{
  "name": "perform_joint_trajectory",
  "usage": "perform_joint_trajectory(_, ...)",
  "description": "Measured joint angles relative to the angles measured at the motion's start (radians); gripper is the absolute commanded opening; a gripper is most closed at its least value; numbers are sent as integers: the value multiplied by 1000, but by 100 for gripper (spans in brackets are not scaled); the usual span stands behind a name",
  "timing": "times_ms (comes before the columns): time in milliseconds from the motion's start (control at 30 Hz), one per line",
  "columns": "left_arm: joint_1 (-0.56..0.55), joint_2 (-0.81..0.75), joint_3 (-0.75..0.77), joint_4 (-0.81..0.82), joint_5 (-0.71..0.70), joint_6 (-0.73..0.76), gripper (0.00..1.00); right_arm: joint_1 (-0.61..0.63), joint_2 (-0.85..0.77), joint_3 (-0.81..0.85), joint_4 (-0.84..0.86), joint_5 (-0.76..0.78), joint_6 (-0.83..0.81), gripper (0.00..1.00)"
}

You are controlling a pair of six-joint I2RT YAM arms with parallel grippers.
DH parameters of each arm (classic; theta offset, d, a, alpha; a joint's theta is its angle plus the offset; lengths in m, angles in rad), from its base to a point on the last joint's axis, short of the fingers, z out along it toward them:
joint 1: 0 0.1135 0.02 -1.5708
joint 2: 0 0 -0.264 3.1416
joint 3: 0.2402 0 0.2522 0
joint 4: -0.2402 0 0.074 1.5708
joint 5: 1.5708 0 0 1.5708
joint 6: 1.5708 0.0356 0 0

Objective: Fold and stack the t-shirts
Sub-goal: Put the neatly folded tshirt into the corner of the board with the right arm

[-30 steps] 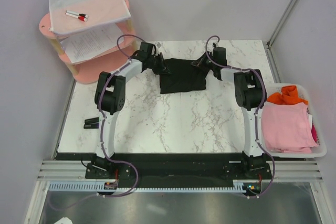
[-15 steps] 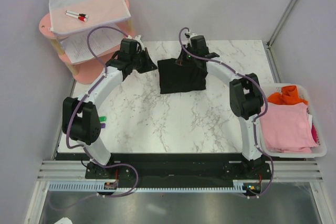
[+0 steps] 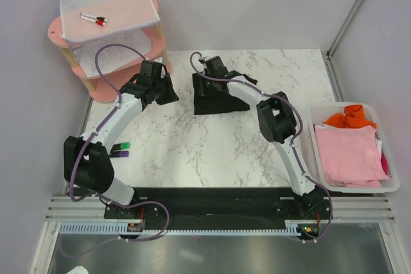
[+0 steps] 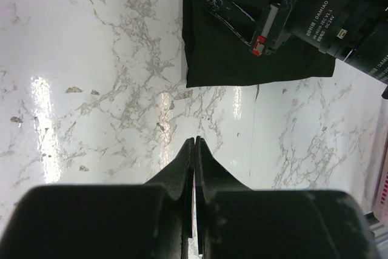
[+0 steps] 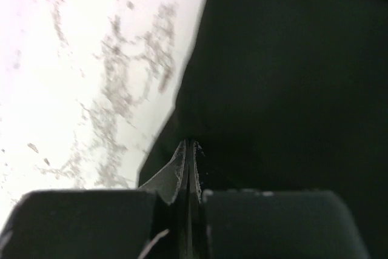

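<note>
Black t-shirt (image 3: 218, 101) on the marble worktop (image 3: 212, 152), well left of the white basket (image 3: 359, 189), now about as wide as a second ago. Right pincer (image 5: 189, 145), pressed together on the cloth edge, has moved across over the cloth. Left pincer (image 4: 194, 144), pressed together and empty, has backed farther from the basket. Judged: folding still under way. Legible: "DAMIAO" on the right arm's motor (image 4: 318, 22).
</note>
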Motion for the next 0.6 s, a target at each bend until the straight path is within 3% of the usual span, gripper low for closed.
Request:
perform_joint_trajectory(133, 5, -23, -5, -15, -23, 0, 2, 31, 42, 80, -15, 15, -9, 0)
perform_joint_trajectory(600, 8, -25, -47, -30, -37, 0, 2, 62, 80, 106, -39, 84, -12, 0)
